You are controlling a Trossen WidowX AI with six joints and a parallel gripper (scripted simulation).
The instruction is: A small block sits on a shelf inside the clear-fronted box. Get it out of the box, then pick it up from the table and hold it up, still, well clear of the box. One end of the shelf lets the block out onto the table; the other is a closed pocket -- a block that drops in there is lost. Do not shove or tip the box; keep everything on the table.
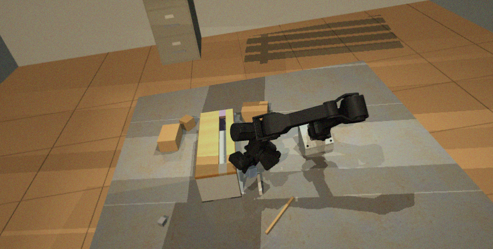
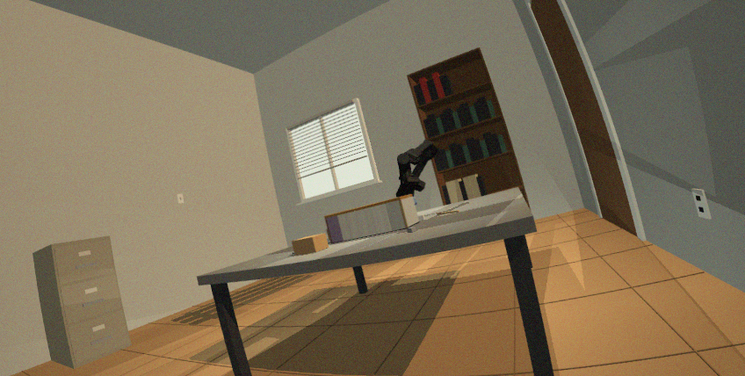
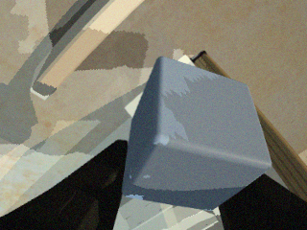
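Block (image 3: 195, 130) out of the box (image 1: 209, 142), gripped in the hand (image 1: 255, 163) at centre frame, above the bench (image 1: 363, 177) just beside the box; left: hold it still, well clear.

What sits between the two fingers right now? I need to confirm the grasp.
The small blue-grey block sits between the dark fingers, clamped on both sides; the wrist view shows it, with the table below.

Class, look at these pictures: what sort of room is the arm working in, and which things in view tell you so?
Probably an office or study: a filing cabinet stands by the wall, a bookcase holds rows of books, and the arm works on a plain table.
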